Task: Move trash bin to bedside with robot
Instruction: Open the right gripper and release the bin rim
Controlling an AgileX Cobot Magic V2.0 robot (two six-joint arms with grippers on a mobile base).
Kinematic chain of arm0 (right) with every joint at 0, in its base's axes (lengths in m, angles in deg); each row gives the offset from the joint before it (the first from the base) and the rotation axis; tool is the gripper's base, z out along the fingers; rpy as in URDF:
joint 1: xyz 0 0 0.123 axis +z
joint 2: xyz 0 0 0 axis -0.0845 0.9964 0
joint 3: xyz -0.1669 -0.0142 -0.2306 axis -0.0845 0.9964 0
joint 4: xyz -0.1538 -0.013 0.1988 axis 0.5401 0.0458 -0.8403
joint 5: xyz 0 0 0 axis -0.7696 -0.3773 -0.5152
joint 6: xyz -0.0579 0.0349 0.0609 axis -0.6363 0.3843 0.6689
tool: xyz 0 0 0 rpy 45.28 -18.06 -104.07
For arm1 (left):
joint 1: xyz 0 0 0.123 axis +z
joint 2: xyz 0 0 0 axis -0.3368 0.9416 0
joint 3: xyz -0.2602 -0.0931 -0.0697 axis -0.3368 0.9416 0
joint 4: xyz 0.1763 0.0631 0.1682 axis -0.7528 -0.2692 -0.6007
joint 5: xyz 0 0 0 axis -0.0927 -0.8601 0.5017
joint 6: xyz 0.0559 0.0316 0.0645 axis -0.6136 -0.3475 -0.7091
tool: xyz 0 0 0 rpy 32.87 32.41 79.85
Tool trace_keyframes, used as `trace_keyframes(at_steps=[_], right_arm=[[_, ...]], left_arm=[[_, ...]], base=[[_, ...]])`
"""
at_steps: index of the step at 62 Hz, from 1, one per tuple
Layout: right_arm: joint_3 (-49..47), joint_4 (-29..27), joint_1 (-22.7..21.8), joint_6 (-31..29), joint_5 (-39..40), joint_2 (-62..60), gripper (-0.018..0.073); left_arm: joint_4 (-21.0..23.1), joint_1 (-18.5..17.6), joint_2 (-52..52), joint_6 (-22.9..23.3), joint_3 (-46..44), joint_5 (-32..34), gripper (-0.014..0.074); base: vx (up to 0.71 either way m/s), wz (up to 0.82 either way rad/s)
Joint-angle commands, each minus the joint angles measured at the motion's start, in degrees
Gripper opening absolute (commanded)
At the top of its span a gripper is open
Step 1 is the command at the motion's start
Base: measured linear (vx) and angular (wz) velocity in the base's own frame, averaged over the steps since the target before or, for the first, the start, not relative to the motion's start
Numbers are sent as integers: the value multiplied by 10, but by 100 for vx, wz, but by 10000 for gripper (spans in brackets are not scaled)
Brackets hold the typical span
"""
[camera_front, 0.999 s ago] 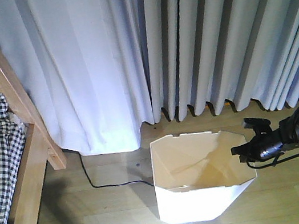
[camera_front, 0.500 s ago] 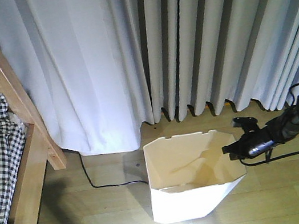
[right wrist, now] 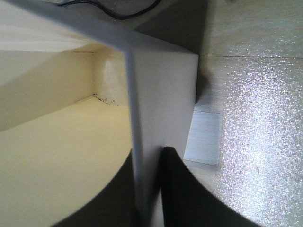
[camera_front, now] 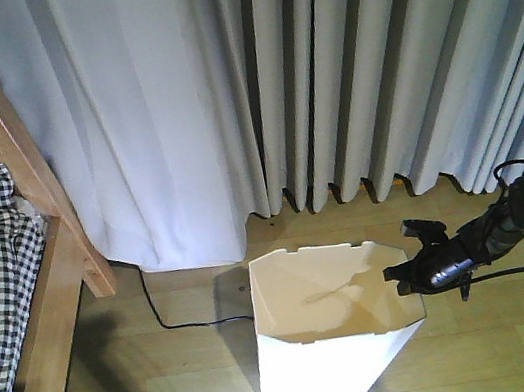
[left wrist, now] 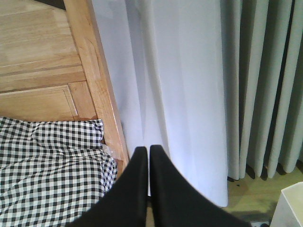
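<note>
The trash bin (camera_front: 319,374) stands on the wood floor (camera_front: 490,338) by the curtain (camera_front: 322,74), well apart from the bedside (camera_front: 46,325). It looks light, thin-walled and stiff, likely to slide easily, so its rim is the sensible hold. My right end effector (camera_front: 405,274) is clamped on that rim wall, one finger inside, one outside. My left end effector (left wrist: 146,156) is closed on nothing.
</note>
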Motion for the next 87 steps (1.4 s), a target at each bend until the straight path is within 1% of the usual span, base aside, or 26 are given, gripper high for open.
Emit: trace_keyframes(at_steps=[1, 13, 21, 44, 55, 68, 75, 83, 87], right_arm=[[-12, -30, -3, -6, -79, -48, 35], [-12, -16, -3, -9, -72, -48, 92], [-12, -6, -3, -9, -72, -48, 152], [-12, -7, -3, -11, -77, -51, 375], [-12, 0, -8, -9, -99, -73, 417], [-11, 4, -39, -4, -179, -103, 415], [-11, -2, -59, 2, -248, -105, 415], [-11, 8, -80, 9, -379, -105, 415], [-10, -13, -89, 16, -387, -102, 415]], left_arm=[[2, -4, -5, 5, 16, 42, -6], [2, -4, -5, 5, 16, 42, -6], [2, -4, -5, 5, 16, 42, -6], [2, -4, -5, 5, 16, 42, -6], [2, -4, -5, 5, 16, 42, -6], [2, -4, -5, 5, 16, 42, -6], [2, -4, -5, 5, 16, 42, -6], [2, -4, -5, 5, 16, 42, -6], [2, -4, -5, 5, 16, 42, -6]], base=[[0, 0], [0, 0], [0, 0], [0, 0], [0, 0], [0, 0], [0, 0], [0, 0], [0, 0]])
